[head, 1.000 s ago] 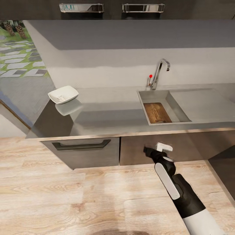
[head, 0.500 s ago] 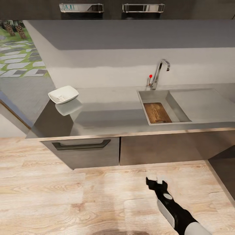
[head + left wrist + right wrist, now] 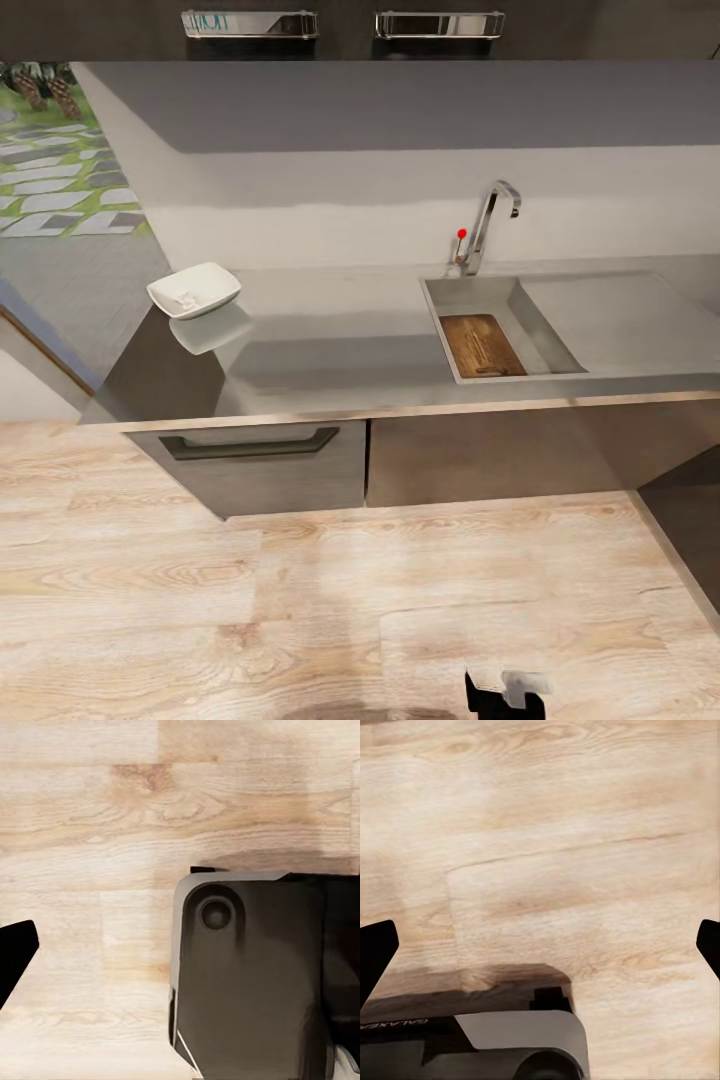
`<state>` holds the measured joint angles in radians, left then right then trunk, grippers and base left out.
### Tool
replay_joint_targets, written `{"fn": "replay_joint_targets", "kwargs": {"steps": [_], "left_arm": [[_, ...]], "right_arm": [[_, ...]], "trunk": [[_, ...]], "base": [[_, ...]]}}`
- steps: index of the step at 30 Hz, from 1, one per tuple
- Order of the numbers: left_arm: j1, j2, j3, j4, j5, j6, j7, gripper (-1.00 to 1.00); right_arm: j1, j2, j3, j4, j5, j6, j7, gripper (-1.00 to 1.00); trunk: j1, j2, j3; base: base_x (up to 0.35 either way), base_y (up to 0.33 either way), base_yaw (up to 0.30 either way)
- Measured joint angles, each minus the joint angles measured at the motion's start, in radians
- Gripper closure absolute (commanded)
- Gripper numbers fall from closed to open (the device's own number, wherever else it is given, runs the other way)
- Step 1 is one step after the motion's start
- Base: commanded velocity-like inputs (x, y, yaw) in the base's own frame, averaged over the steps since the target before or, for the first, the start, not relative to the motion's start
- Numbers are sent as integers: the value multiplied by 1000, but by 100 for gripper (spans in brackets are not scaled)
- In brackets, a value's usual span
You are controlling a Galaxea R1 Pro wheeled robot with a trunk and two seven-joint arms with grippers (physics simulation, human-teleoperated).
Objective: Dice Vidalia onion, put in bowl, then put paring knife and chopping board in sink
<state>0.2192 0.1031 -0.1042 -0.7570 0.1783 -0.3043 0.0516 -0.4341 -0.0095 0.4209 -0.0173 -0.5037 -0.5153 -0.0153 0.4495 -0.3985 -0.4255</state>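
Note:
The dark-brown chopping board (image 3: pixel 482 345) lies flat inside the grey sink (image 3: pixel 480 296), below the chrome faucet (image 3: pixel 490 225) with its red knob. The white squarish bowl (image 3: pixel 194 289) stands at the left end of the countertop (image 3: pixel 340 345), with small pale bits inside. The paring knife is hidden or out of view. My right gripper (image 3: pixel 498 689) hangs low over the floor at the bottom edge of the head view, far from the counter. It is open, with fingertips (image 3: pixel 375 952) wide apart and nothing between them. One dark fingertip (image 3: pixel 13 956) of my left gripper stands at the view's edge, over bare floor.
Grey cabinets with a dark bar handle (image 3: pixel 250 443) run under the counter. Light wooden floor (image 3: pixel 250 600) lies between me and the cabinets. The robot's dark base (image 3: pixel 247 975) sits beneath the left wrist. A window with greenery (image 3: pixel 60 160) is at the far left.
My right arm has pulled back and down from in front of the cabinet to the bottom edge of the head view. Board, bowl and sink have not moved.

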Motion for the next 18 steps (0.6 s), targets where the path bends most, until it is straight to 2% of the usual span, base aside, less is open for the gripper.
{"fn": "replay_joint_targets", "kwargs": {"steps": [2,5,10,12,18], "left_arm": [[0,3,30,1,0,-1,-1,-100],[0,2,48,13,1,-5,-1,-100],[0,4,53,44,1,-6,-4,-100],[0,5,54,106,-1,-9,-5,-100],[0,6,54,210,-2,-9,-6,-100]], "right_arm": [[2,0,0,0,0,1,0,-100],[3,0,0,0,-1,3,-1,-100],[3,-1,-1,0,-3,5,-5,-100],[3,-1,-1,1,-4,5,-7,-100],[3,-1,-1,1,-4,6,-8,-100]], "trunk": [[0,0,0],[0,0,0],[0,0,2],[0,0,5],[0,0,14]], "base": [[0,0,0],[0,0,0],[0,0,0],[0,0,0],[0,0,0]]}}
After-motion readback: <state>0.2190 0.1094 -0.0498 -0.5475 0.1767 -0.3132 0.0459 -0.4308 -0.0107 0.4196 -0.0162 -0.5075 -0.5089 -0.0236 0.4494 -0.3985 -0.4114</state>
